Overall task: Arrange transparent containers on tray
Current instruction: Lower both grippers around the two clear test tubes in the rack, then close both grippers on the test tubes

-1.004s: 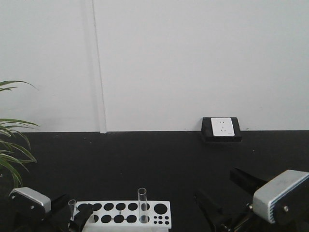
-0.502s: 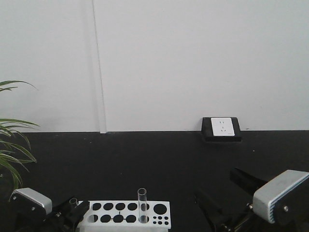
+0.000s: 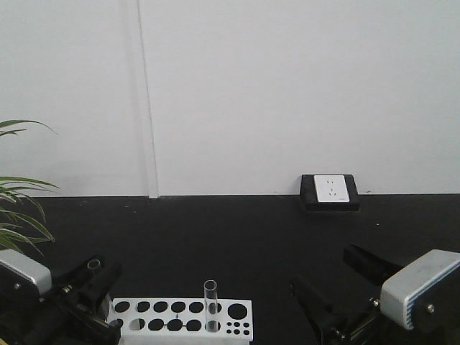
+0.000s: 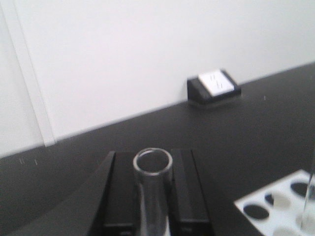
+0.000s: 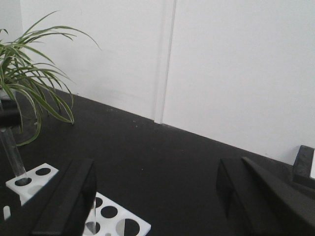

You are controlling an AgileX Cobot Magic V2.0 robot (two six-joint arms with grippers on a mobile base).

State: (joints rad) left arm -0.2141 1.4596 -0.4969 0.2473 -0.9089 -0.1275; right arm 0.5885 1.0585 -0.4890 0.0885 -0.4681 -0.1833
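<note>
My left gripper (image 3: 93, 279) is shut on a clear test tube (image 3: 92, 267), held above the left end of the white rack with round holes (image 3: 180, 316). In the left wrist view the tube (image 4: 153, 196) stands between the two black fingers (image 4: 189, 191), its open rim facing the camera. A second test tube (image 3: 210, 305) stands upright in the rack. My right gripper (image 3: 334, 284) hangs open to the right of the rack, with nothing between its fingers (image 5: 69, 196). The held tube (image 5: 10, 150) also shows at the far left of the right wrist view. The yellow tray is out of view.
A green plant (image 3: 14, 215) leans in from the left edge, close to the left arm. A black-and-white wall socket box (image 3: 330, 191) sits at the back right on the black tabletop (image 3: 215, 237). A white wall stands behind.
My left gripper has risen with the test tube, drawing it up out of the rack's left end. The right arm has barely moved.
</note>
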